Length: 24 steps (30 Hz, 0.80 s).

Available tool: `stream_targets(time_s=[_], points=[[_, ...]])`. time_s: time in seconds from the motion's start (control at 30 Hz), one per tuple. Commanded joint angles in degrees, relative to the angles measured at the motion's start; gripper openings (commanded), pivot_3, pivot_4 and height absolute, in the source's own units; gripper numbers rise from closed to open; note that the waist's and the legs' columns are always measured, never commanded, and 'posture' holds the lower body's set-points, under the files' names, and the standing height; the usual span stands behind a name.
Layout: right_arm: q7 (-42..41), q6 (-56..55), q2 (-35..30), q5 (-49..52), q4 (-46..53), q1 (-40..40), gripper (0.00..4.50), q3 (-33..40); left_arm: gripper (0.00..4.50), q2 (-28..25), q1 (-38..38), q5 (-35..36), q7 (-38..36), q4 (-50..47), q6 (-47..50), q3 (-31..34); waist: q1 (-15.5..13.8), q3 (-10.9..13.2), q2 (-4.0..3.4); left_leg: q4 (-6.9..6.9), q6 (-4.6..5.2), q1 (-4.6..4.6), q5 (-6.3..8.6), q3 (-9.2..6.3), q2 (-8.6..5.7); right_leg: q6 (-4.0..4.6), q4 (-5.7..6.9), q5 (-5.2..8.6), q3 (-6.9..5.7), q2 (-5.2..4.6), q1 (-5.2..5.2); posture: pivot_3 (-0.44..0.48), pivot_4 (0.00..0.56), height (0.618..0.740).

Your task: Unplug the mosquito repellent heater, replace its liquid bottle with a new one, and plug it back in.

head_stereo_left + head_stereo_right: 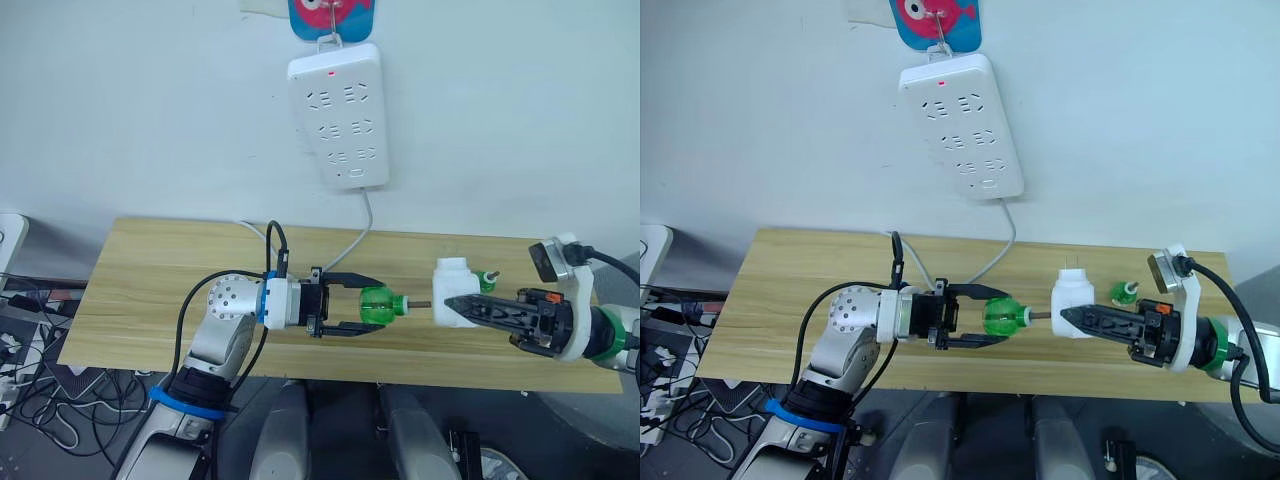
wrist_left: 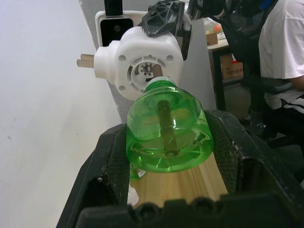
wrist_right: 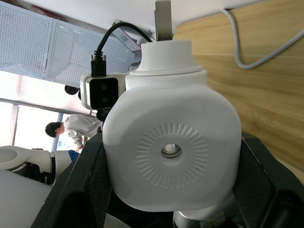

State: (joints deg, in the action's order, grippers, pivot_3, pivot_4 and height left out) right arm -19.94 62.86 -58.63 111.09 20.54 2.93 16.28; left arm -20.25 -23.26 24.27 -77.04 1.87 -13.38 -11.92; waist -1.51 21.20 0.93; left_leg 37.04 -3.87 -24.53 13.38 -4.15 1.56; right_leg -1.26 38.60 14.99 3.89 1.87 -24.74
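Here, on the left, the left gripper (image 1: 352,303) is closed on its liquid bottle (image 1: 379,305), which is held above the desk (image 1: 150,270) by its round green body, with the neck turned to the right. The bottle is judged to be light, smooth and rather slippery, and its thin wick rod (image 1: 420,304) is probably easy to bend or snap, so the round body is the proper place for a hold. The wick still reaches towards the mosquito repellent heater (image 1: 455,292), which is gripped on its two sides by the right gripper (image 1: 462,306); in the right eye view its plug pins are seen pointing up. The heater appears light and stiff, with a smooth shell, and its flat sides give the surest hold. Just beyond it, further right, the new one (image 1: 487,281) lies on the desk. The power strip (image 1: 338,115) hangs on the far wall.
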Motion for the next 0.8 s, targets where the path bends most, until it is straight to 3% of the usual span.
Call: stream_targets(time_s=[0.03,0.8], points=[[-0.6,-1.2,0.0,1.9,2.8,0.7,2.97,-0.6,2.26,0.6,-0.4,-0.5,0.1,-0.4,-1.5,-0.4,0.0,0.0,0.00,0.00,0.00,0.00,0.00,0.00,0.00,0.00,0.00,0.00,0.00,0.00,0.00,0.169,0.350,0.740],[5.3,-3.9,1.2,1.9,4.0,2.3,2.97,-4.4,2.26,2.3,-1.9,-1.1,-1.1,1.5,-3.5,-0.9,0.0,0.0,0.00,0.05,0.00,0.00,-0.01,-0.04,0.02,0.01,0.09,0.00,0.00,-0.02,0.00,0.162,0.351,0.740]])
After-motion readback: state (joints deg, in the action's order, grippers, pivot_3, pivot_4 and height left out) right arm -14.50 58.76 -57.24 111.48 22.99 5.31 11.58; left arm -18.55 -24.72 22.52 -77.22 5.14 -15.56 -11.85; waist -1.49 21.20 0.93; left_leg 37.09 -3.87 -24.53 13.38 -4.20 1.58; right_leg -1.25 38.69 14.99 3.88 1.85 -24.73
